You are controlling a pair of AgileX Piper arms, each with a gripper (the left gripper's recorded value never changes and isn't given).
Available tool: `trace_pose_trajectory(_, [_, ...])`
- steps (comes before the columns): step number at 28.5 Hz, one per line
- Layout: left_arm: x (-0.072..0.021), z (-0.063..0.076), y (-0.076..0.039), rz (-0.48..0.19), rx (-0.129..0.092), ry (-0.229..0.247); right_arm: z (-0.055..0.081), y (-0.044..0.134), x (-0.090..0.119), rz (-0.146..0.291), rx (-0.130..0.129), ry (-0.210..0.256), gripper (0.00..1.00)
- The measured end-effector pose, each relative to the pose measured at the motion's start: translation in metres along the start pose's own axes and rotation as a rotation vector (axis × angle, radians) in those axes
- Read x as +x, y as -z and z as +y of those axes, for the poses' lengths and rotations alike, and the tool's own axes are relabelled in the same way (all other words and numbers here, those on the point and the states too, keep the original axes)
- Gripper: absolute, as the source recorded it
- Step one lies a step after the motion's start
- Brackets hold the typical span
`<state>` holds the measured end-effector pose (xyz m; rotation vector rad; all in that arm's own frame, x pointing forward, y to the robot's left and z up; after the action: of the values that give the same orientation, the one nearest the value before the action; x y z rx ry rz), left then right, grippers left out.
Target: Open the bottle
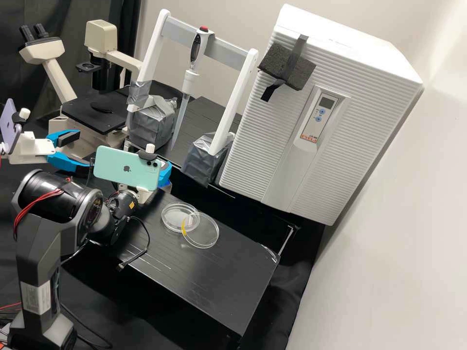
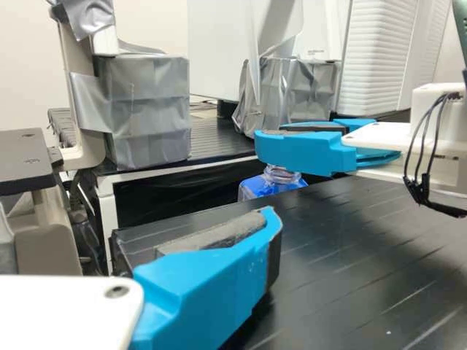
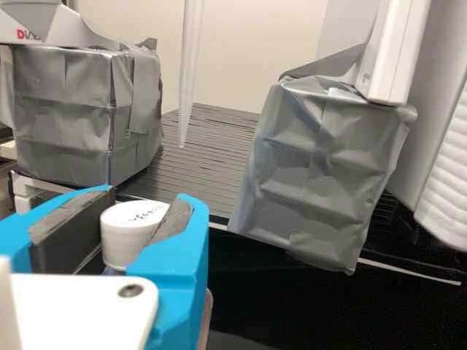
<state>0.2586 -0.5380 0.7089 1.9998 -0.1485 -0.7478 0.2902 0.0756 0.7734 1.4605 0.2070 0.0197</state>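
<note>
Right tool [image 3: 125, 232] clamps bottle cap [image 3: 139, 215] beside bench edge [image 2: 314, 203]; left tool [image 1: 78, 150] stands apart.

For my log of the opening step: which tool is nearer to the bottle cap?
Right. The right tool is shut on the white cap of the bottle; the left tool is open, off to one side, apart from the bottle.

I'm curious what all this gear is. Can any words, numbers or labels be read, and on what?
Red print on the white machine's panel: too small to read.
Faint writing on the bottle cap: blurred.
Label on the arm base: too small.
Red letters on the stand: cut off.
</note>
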Motion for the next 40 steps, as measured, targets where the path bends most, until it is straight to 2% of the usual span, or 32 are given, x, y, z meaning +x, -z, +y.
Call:
trace_pose_trajectory(7, [0.0,0.0,0.0,0.0,0.0,0.0,0.0,0.0,0.0,0.001,0.0,-0.002,0.0])
trace_pose_trajectory(16, [0.0,0.0,0.0,0.0,0.0,0.0,0.02,0.016,-0.01,0.059,-0.001,-0.065,0.0])
trace_pose_trajectory(20, [0.0,0.0,0.0,0.0,0.0,0.0,0.024,0.018,-0.023,0.082,-0.004,-0.076,0.0])
trace_pose_trajectory(23, [0.0,0.0,0.0,0.0,0.0,0.0,0.026,0.018,-0.034,0.092,0.017,-0.08,0.0])
trace_pose_trajectory(24, [0.0,0.0,0.0,0.0,0.0,0.0,0.026,0.018,-0.039,0.101,0.024,-0.077,0.0])
trace_pose_trajectory(29, [0.0016,0.002,0.0,-0.002,0.002,-0.008,0.021,0.017,-0.068,0.159,0.008,-0.025,0.0])
trace_pose_trajectory(36, [0.0025,0.002,-0.002,-0.007,0.003,-0.008,0.011,0.024,-0.097,0.275,-0.044,0.047,0.0])
trace_pose_trajectory(40, [0.0026,0.002,-0.002,-0.01,0.018,-0.007,0.007,0.021,-0.103,0.283,-0.058,0.073,0.0])
